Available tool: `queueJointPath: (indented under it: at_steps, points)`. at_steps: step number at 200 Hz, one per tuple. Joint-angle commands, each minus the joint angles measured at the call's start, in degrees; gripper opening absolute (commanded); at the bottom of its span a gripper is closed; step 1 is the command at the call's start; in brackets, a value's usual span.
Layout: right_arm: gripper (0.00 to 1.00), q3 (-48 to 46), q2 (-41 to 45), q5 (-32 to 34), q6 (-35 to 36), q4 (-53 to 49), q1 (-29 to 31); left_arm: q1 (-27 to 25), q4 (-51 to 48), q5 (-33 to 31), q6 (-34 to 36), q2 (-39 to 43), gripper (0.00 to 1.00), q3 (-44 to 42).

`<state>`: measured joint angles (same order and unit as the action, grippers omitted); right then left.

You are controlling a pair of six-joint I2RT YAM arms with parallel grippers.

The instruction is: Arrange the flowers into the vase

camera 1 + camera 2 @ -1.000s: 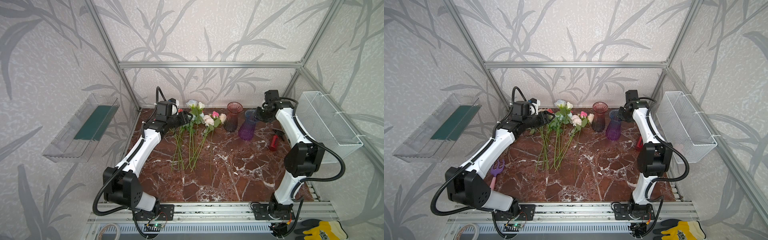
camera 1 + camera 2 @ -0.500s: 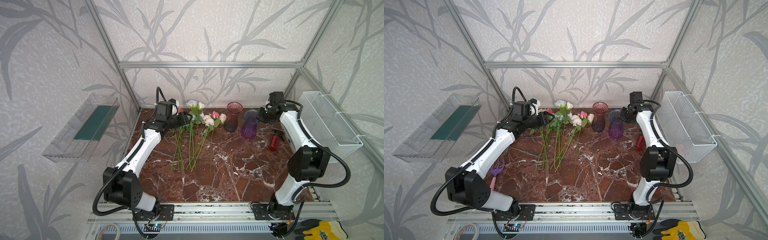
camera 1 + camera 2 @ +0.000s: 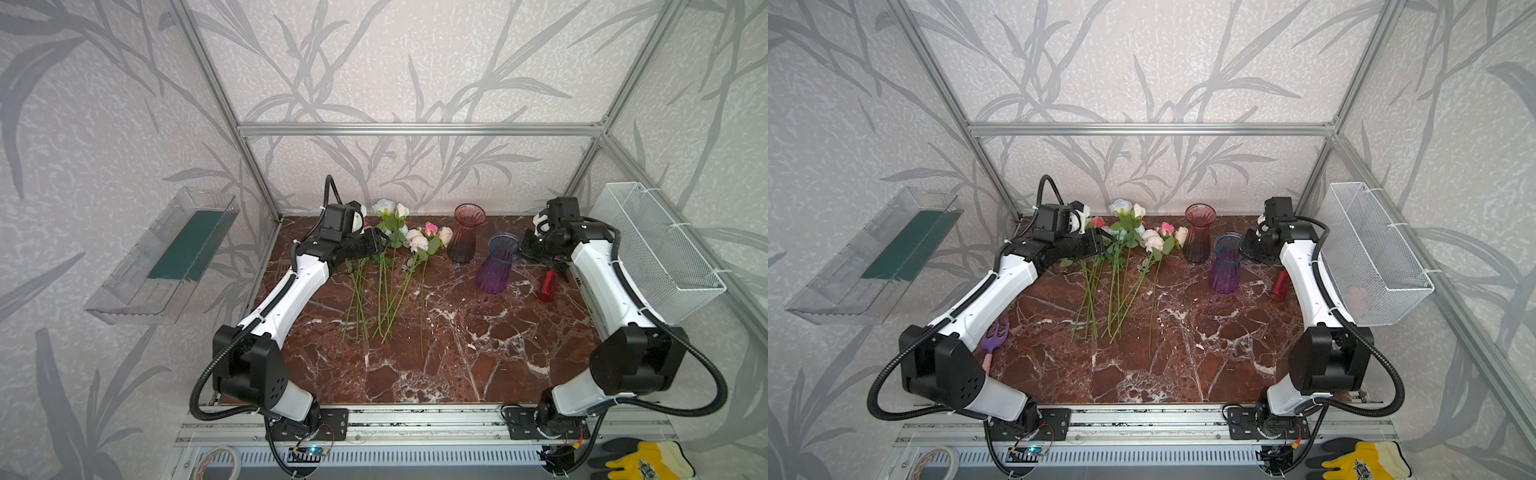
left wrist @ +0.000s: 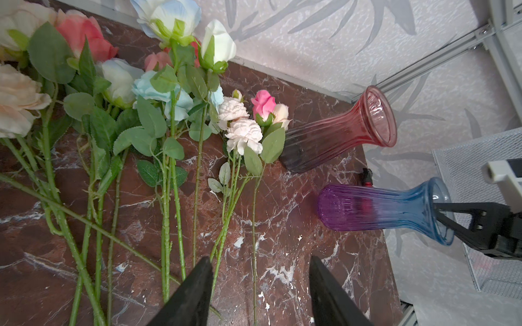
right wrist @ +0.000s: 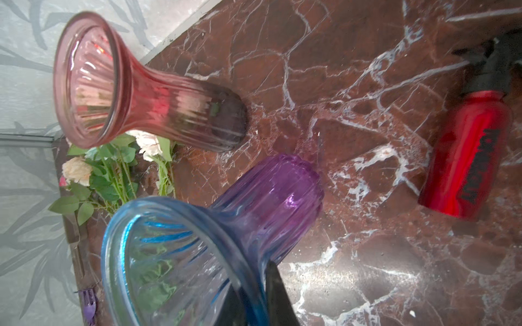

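The flowers [image 3: 415, 241] [image 3: 1152, 240] lie on the marble table [image 3: 457, 353], heads toward the back wall and stems fanned toward the front. My left gripper [image 3: 382, 241] [image 4: 260, 262] hovers open over their stems, and one thin stem of the pale pink flowers [image 4: 244, 132] lies well below its fingers without being touched. A blue-and-purple vase [image 3: 494, 270] [image 4: 367, 209] [image 5: 268, 197] leans slightly. My right gripper [image 3: 524, 248] [image 5: 255, 293] is shut on its blue rim, one finger inside and one outside. A red vase [image 3: 465, 237] [image 5: 158, 104] stands upright behind it, beside the flower heads.
A red bottle [image 3: 548, 286] [image 5: 466, 163] lies under the right arm. A wire basket [image 3: 660, 245] hangs on the right wall and a clear tray [image 3: 166, 257] on the left wall. A purple toy fork [image 3: 994, 336] lies by the left arm's base.
My right gripper has shut on the blue rim. The arm has drawn back, and the blue-and-purple vase has come a little toward the front. The left arm has stayed over the stems.
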<state>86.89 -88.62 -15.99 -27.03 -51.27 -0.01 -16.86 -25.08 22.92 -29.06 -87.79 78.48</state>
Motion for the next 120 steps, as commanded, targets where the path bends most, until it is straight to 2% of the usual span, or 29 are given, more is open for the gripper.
queueJointPath:
  at_steps: [1, 22, 54, 120]
  points:
    - [0.0, -0.82, 5.25, -5.68, 0.06, 1.65, 1.91, -3.05, -4.51, -1.35, 3.2, -2.13, 0.55, 3.05]
    - [0.0, -3.91, 6.81, -6.51, 0.96, 0.04, 5.36, -6.07, -6.69, -2.99, 5.08, -4.32, 0.55, 4.24]
    - [0.0, -6.25, 8.84, -2.17, 1.83, -3.23, 10.77, -9.94, -8.13, -5.67, 6.29, -6.97, 0.55, 4.69]
    - [0.0, -8.49, 11.06, -6.0, 2.75, -3.62, 11.35, -17.36, -12.19, -10.29, 9.19, -14.28, 0.56, 7.08]
